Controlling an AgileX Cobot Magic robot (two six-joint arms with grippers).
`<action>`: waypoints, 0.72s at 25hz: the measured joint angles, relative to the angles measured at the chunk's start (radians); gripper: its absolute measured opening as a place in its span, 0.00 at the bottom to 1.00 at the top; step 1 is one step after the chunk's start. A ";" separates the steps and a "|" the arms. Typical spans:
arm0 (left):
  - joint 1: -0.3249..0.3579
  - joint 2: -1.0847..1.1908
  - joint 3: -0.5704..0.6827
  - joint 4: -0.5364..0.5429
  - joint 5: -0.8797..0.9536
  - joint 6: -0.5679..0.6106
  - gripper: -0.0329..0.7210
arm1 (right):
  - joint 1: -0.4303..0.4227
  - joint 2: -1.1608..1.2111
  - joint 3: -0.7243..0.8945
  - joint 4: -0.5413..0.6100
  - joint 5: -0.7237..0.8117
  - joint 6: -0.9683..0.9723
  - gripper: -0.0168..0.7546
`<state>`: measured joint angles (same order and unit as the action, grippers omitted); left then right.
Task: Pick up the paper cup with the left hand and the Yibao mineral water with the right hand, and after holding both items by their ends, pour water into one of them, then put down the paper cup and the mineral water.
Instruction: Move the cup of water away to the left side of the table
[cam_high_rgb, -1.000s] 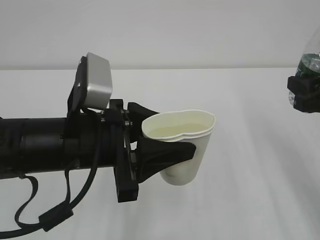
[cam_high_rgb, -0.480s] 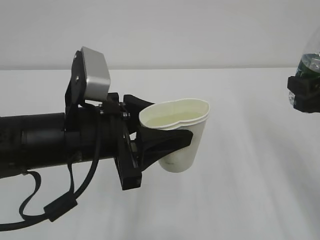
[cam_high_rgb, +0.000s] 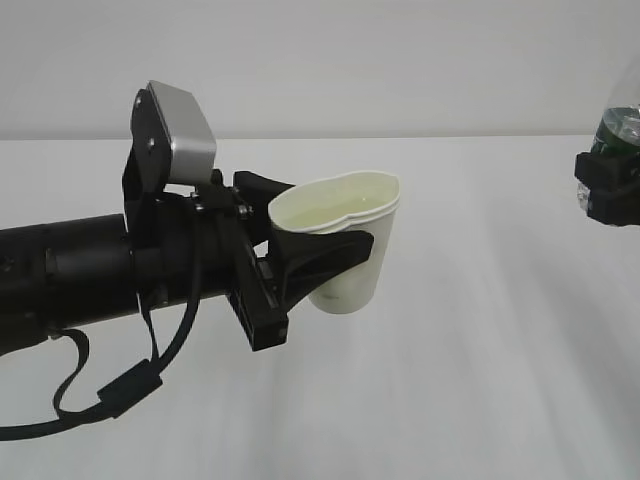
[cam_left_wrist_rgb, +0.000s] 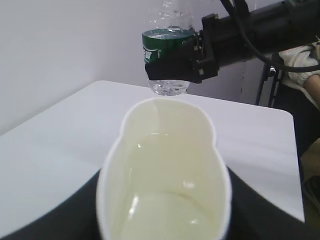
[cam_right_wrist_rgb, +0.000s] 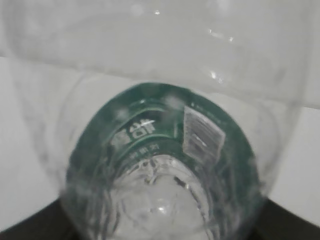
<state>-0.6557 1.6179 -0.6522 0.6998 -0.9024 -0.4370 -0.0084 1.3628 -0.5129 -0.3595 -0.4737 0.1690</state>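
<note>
Above the plain white counter (cam_high_rgb: 480, 380), backed by a pale wall (cam_high_rgb: 400, 60), the left tool (cam_high_rgb: 325, 255) pinches the paper cup (cam_high_rgb: 345, 250) while, well right of it, the right tool (cam_high_rgb: 608, 190) clasps the Yibao mineral water (cam_high_rgb: 620, 125).

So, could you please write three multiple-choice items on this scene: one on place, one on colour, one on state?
1. Where is the bottle in the exterior view?
A. far right edge
B. centre
C. lower left

2. What colour is its label?
A. red
B. dark green
C. yellow

3. How is the cup held?
A. standing free on the table
B. squeezed in the left gripper, off the table
C. lying on its side

Answers: 1 A, it shows only at the right border. 2 B, the green band is plain in the left wrist view. 3 B, black fingers dent its rim.
</note>
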 joint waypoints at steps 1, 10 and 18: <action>0.000 0.000 0.000 -0.010 0.001 0.006 0.54 | 0.000 0.000 0.000 0.000 0.000 0.000 0.55; 0.016 0.000 0.000 -0.087 0.005 0.052 0.54 | 0.000 0.000 0.000 0.000 0.000 0.000 0.55; 0.068 0.001 0.000 -0.113 0.005 0.060 0.54 | 0.000 0.000 0.000 0.000 0.000 0.000 0.55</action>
<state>-0.5875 1.6185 -0.6522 0.5867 -0.8979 -0.3765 -0.0084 1.3628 -0.5129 -0.3595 -0.4737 0.1690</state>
